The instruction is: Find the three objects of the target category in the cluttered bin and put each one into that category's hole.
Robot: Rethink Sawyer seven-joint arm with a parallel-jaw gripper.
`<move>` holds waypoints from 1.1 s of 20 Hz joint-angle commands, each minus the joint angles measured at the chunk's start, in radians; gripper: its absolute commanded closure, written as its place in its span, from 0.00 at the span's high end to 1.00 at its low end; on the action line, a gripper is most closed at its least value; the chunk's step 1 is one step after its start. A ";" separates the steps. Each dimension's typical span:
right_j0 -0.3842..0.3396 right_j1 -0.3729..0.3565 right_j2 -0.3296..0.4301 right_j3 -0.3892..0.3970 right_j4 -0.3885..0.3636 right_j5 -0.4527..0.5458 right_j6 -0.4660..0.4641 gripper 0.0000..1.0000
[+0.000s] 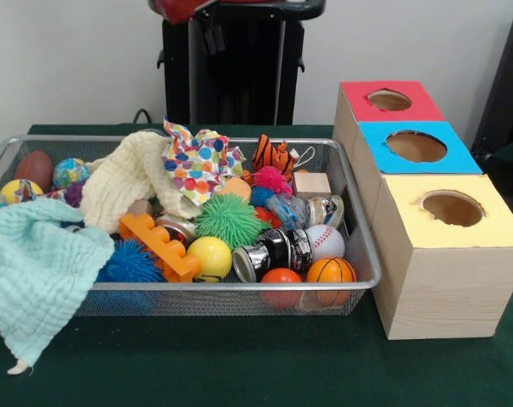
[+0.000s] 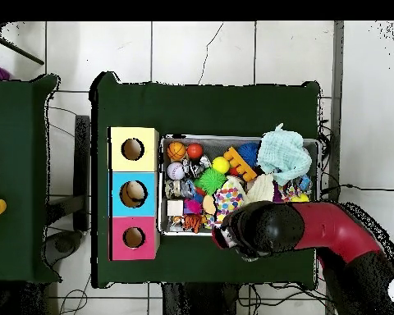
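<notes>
The end effector shows in both views, at the tip of the red and black arm over the wire bin's robot-side edge; whether it is open or closed cannot be told. The bin sits on the green surface, crowded with balls, cloths and cans. A chrome can lies on its side, long axis running left to right in the front view. Just beside the bin stand three boxes with round holes: red, blue, yellow.
</notes>
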 commanded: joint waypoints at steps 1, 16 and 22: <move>0.013 0.098 -0.051 -0.121 -0.084 -0.047 -0.015 0.00; 0.022 0.161 -0.063 -0.237 -0.146 -0.026 -0.026 0.00; 0.018 0.203 -0.056 -0.257 -0.163 -0.033 -0.057 0.00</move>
